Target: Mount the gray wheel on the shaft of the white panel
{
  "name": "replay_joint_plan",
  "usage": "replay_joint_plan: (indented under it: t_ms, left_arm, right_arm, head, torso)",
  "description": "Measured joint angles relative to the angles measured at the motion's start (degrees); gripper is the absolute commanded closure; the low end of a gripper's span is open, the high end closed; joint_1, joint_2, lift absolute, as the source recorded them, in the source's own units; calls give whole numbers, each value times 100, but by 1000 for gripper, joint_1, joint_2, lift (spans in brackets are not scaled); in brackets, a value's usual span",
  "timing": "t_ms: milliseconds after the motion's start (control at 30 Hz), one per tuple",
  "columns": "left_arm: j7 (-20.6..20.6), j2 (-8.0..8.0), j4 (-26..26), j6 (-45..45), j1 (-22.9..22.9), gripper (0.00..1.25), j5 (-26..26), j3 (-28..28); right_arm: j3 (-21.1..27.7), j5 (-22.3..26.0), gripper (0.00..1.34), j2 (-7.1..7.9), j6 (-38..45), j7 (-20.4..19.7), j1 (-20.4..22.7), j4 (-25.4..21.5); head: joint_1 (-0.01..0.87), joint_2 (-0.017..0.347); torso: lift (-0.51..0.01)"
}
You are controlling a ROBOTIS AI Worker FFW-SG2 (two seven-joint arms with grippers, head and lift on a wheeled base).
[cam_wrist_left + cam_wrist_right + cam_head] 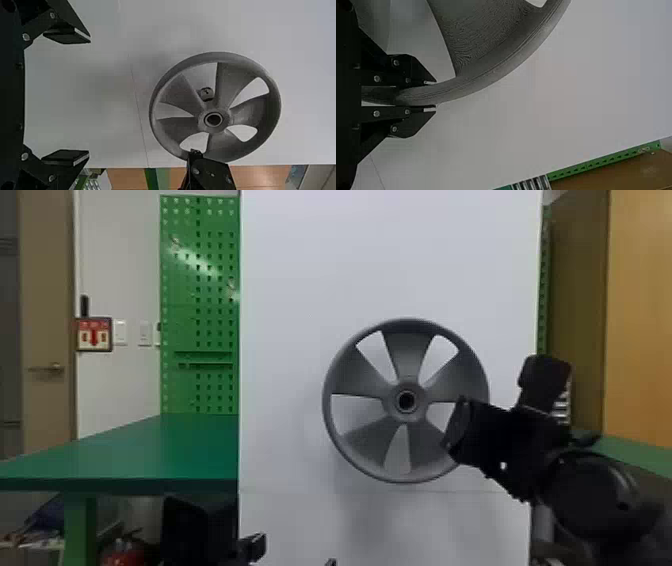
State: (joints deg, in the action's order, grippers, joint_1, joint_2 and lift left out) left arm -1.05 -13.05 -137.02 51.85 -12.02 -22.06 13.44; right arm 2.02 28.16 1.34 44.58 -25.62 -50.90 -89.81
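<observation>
The gray wheel [406, 349] is upright in front of the white panel [320, 260], its hub facing the robot, and in the head view it sits between the panel's left and right edges, a little nearer the right one, just above the seam that runs across lower down. The right pincer [457, 430] has it by the rim, on the side toward the panel's right edge and below hub height; in the right wrist view its two fingers lie nearly closed on either side of the rim, only the rim's thickness between them. The shaft [206, 94] shows in the left wrist view through an opening between two spokes (beside the hub, not in its hole), so the wheel is not mounted. How much room there is between wheel and panel, I cannot tell. The left pincer [295, 552] is low in the head view, near the bottom edge of the picture and toward the panel's left edge; its fingers are spread wide with nothing between them. A green table [150, 450] stands beyond the panel's left edge
</observation>
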Motion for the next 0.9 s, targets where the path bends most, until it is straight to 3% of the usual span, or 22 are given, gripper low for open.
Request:
replay_joint_plan:
  t_ms: [367, 667, 900]
  left_arm:
    - [-2, -4, 0, 0, 16, 251, 0, -8]
    - [0, -5, 0, 0, 15, 251, 0, -1]
    - [-1, -5, 0, 0, 15, 251, 0, 0]
  right_arm:
    - [-167, 332, 1213, -122, -407, -562, 49, 66]
    - [-154, 794, 1213, -133, -553, -709, 16, 207]
    - [-155, 895, 1213, -121, -631, -717, 28, 226]
  head:
    - [38, 40]
    - [38, 40]
    - [38, 40]
  torso:
    - [-510]
    - [-510]
    - [-510]
